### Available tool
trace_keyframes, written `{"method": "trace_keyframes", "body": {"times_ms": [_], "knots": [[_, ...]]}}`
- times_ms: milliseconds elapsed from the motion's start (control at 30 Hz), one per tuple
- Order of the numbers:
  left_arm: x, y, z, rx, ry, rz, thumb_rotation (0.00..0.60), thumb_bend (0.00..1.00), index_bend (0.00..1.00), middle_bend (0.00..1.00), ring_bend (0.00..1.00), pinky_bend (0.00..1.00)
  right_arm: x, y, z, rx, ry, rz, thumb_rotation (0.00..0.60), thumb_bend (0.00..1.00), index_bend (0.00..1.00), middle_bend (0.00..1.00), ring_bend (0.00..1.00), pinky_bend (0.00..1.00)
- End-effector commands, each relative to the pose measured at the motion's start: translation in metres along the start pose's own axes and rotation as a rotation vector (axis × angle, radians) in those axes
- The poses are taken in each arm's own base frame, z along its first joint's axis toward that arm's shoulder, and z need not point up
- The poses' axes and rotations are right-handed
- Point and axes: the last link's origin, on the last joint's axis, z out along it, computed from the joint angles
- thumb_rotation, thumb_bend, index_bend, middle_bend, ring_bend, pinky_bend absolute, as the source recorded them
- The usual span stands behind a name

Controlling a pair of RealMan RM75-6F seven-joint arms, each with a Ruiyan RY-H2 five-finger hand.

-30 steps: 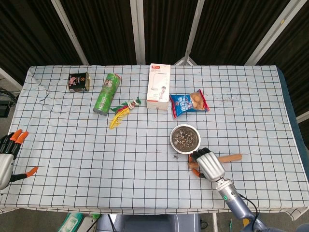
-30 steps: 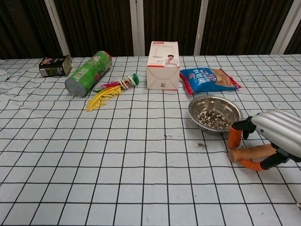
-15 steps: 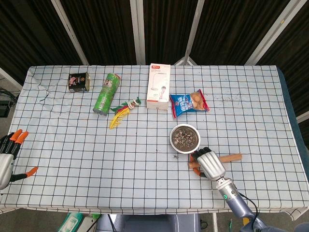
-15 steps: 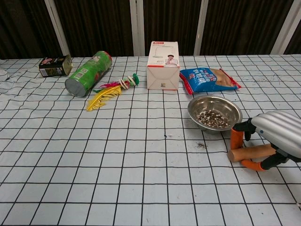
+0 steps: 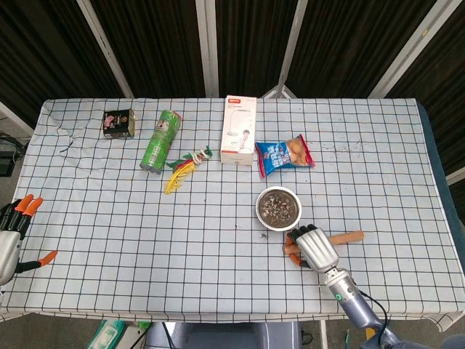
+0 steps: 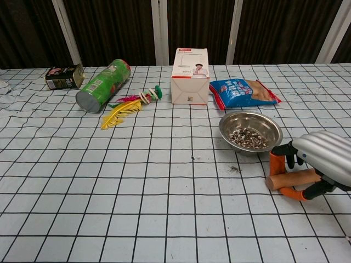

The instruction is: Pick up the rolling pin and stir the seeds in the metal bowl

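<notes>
I see the tabletop, my right hand with fingers curled around the rolling pin just beside the bowl of seeds. My left hand rests with fingers apart.

Bright, even light, soft shadows, both views sharp.

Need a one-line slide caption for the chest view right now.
Right hand closing its fingers around the rolling pin on the checked tablecloth, beside the metal bowl of seeds.
</notes>
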Motion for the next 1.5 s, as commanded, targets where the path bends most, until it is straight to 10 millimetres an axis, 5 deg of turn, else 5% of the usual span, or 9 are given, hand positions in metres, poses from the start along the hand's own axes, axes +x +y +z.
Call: {"method": "trace_keyframes", "body": {"times_ms": [33,300,967,1500], "knots": [[0.0,0.0,0.0,0.0,0.0,0.0,0.6,0.2,0.04,0.0,0.0,0.0,-0.001,-0.001,0.0,0.002,-0.001,0.001,0.6,0.43,0.6,0.57,0.53,0.53],[0.0,0.0,0.0,0.0,0.0,-0.001,0.6,0.2,0.04,0.0,0.0,0.0,-0.002,-0.002,-0.002,0.02,0.005,0.009,0.6,0.66,0.69,0.64,0.61,0.61],[0.0,0.001,0.0,0.002,0.001,-0.001,0.6,0.2,0.04,0.0,0.0,0.0,0.026,0.005,-0.003,0.1,0.182,0.105,0.6,0.81,0.79,0.71,0.69,0.69],[0.0,0.0,0.0,0.005,0.004,0.001,0.6,0.2,0.04,0.0,0.0,0.0,0.102,0.055,0.011,-0.176,0.509,0.44,0.6,0.81,0.8,0.71,0.69,0.69]]}}
